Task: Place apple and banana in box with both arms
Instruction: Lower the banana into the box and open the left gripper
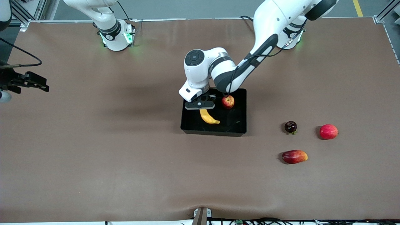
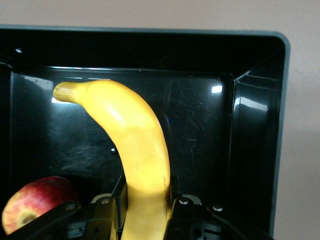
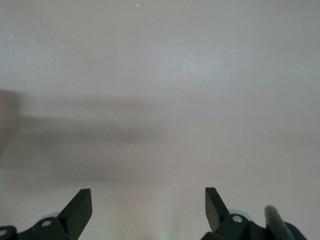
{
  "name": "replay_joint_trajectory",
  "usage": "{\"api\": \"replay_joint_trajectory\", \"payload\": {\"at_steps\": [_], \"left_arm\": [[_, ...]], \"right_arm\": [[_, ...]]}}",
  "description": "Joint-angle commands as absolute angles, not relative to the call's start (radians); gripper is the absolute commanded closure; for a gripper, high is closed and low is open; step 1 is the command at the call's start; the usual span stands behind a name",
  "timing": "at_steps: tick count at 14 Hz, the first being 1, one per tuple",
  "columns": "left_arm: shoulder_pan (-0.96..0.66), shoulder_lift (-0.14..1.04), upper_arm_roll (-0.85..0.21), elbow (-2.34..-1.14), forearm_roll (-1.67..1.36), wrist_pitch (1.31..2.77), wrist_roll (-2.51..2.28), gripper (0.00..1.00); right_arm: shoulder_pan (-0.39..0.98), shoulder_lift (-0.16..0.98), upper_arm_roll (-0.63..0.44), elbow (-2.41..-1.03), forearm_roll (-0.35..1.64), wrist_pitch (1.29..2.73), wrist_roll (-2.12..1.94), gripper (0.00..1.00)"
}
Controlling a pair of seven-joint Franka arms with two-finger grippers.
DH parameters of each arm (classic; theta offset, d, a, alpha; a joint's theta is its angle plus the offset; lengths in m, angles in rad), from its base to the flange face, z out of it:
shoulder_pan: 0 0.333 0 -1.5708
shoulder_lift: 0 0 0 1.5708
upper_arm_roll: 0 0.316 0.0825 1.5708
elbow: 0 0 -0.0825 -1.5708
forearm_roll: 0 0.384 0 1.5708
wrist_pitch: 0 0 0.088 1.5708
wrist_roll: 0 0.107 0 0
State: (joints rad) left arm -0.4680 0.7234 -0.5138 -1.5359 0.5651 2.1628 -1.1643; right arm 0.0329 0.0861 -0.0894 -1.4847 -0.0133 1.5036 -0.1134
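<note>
Apple (image 1: 228, 102) is already sat in the box (image 1: 239, 131), while banana (image 1: 208, 117) is gripped there by the left claw (image 1: 200, 105), release pending; right claw (image 3: 148, 207) is parked wide open and empty over bare worktop (image 1: 93, 150).

I'm seeing the banana (image 1: 208, 117) held in the left claw and the apple (image 1: 228, 102) lying in the box (image 1: 213, 131), the apple farther from the camera, toward the left arm's end.

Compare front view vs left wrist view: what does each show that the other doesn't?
Front only: the right tool, open, waiting at the right arm's end of the table; a dark round fruit, a pink-red fruit and a mango-like fruit on the mat toward the left arm's end.
Left wrist only: the fingers clamping the banana.
Both: left tool, banana, apple, box.
</note>
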Motion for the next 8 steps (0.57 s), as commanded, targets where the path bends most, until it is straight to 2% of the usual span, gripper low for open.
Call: {"api": "replay_joint_trajectory", "payload": {"at_steps": [1, 8], "left_arm": [[-0.511, 0.759, -0.463, -1.508, 0.587, 2.232, -1.200, 1.00], [-0.572, 0.824, -0.413, -1.488, 0.588, 2.269, -1.249, 1.00]], "right_arm": [[0.020, 0.081, -0.086, -1.480, 0.009, 1.508, -0.121, 0.00], [0.015, 0.083, -0.083, -1.493, 0.021, 1.540, -0.118, 0.00]]}}
